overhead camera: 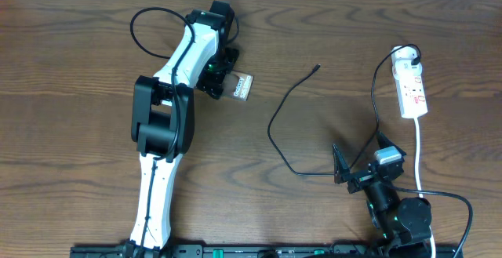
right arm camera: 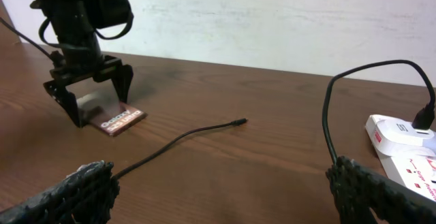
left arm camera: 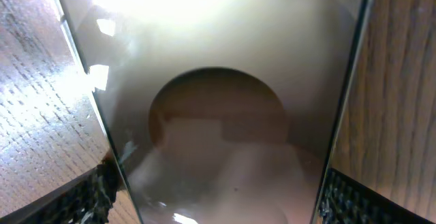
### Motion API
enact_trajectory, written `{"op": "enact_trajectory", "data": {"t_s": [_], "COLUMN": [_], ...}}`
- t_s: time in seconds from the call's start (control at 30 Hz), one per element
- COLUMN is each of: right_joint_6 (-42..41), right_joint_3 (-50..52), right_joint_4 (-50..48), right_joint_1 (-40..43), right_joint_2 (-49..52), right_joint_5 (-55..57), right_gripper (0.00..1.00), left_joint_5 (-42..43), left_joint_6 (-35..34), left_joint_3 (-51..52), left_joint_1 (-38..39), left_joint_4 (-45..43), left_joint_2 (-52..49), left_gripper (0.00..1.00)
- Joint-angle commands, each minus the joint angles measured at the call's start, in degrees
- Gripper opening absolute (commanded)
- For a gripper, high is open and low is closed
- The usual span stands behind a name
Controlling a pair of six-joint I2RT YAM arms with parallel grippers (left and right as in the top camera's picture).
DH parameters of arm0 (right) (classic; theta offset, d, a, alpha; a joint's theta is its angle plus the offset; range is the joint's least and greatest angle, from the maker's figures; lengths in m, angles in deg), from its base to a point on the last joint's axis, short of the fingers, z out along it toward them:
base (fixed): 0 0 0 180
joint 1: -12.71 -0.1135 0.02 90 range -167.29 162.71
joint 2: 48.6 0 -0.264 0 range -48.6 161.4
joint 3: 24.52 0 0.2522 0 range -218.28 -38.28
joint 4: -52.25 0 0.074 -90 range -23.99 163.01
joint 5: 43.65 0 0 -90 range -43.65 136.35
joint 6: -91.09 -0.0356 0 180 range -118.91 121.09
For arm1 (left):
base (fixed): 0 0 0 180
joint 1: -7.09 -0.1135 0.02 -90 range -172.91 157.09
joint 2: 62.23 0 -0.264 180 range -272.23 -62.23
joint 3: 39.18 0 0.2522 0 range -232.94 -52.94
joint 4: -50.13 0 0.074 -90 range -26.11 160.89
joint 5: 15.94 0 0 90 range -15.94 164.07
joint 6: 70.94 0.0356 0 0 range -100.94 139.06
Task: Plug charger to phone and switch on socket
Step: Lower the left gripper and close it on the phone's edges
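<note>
Phone (overhead camera: 241, 86) inside left pincer (overhead camera: 222, 76) (spread wide, grip unclear): may skid on closing, port turning from charger (overhead camera: 271, 126) right of pincer.

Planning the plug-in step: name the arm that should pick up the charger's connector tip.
Right. The left gripper straddles the phone, while the right gripper is open and empty, with the charger cable running close by it toward the connector tip.

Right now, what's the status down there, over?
Left fingers astride grey-silver Galaxy phone, grip unclear. Right fingers open, empty. Thin black charger cable unplugged from phone. Nothing blocking.
</note>
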Motion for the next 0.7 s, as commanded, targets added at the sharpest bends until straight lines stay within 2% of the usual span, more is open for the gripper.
{"op": "enact_trajectory", "data": {"t_s": [0.0, 0.47, 0.67], "right_joint_6": [0.3, 0.3, 0.3], "right_joint_3": [0.1, 0.1, 0.1], "right_joint_4": [0.2, 0.2, 0.2], "right_joint_1": [-0.4, -0.4, -0.4], "right_joint_2": [-0.3, -0.3, -0.3], "right_joint_5": [0.4, 0.4, 0.4], "right_gripper": [0.99, 0.99, 0.99], "left_joint_5": [-1.8, -4.1, -4.9], "left_joint_6": [-0.1, 2.8, 4.3], "left_joint_3": [0.3, 0.3, 0.3], "left_joint_1": [-0.3, -0.3, -0.3], "left_joint_4": [1.6, 2.5, 2.7], "left_joint_2": [-2.3, -2.3, -2.3], "left_gripper": [0.89, 0.88, 0.82]}}
